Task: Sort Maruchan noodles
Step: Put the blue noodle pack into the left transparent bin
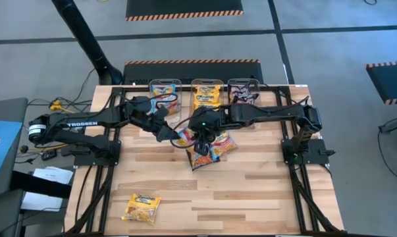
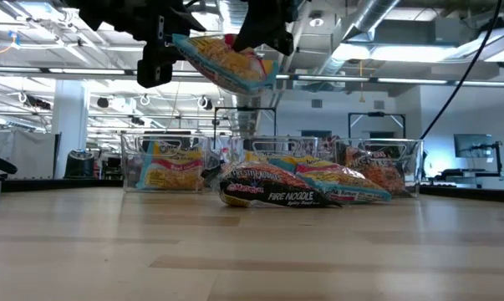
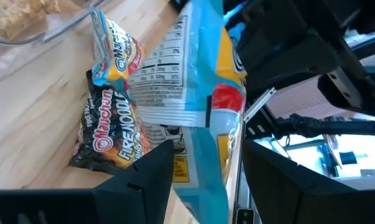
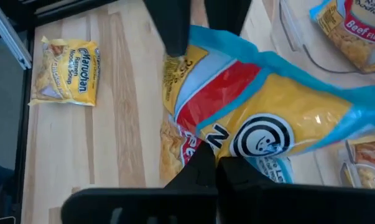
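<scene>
Maruchan noodles packet (image 4: 262, 124), light blue, hangs above the counter (image 1: 251, 191), pinched at an edge by the right pincer (image 4: 215, 163); left pincer (image 3: 203, 162) part open beside it. Probably light, crinkly, slippery; grip the sealed edge.

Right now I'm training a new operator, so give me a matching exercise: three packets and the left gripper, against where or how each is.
1 blue packet
2 yellow packet
3 black packet
4 left gripper

a open
b in the pile
c lifted, in the shut right gripper
d alone, away from the pile

Pairs: 1c, 2d, 3b, 4a
</scene>
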`<state>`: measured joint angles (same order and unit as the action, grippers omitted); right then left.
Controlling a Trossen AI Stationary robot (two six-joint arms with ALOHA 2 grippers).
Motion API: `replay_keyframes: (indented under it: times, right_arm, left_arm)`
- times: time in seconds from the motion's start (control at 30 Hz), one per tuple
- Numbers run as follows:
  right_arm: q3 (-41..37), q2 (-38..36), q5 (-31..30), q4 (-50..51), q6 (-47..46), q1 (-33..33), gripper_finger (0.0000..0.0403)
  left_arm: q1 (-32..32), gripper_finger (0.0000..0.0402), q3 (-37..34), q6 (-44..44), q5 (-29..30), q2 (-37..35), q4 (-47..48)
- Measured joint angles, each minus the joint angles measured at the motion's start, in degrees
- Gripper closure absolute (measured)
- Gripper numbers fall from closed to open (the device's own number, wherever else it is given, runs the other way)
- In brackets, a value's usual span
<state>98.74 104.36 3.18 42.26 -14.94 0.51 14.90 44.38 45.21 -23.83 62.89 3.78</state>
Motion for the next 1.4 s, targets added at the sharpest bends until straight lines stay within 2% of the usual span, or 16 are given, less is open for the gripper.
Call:
replay_keyframes:
  times: [0.67, 0.83, 1.4]
  right_arm:
    - [0.0, 0.0, 2.2, -5.6, -1.7, -1.2, 0.0402]
    - [0.0, 0.0, 2.5, -5.3, -0.3, -1.6, 0.0402]
    - [-0.1, 0.0, 3.2, -8.7, 2.7, -1.0, 0.0402]
  left_arm:
    - [-0.2, 0.0223, 0.0, -0.9, -1.6, 0.0, -0.1]
    - [-0.2, 0.0223, 0.0, -1.0, -4.6, 0.0, -0.6]
    - [-0.2, 0.0223, 0.0, -3.2, -7.7, 0.0, -0.4]
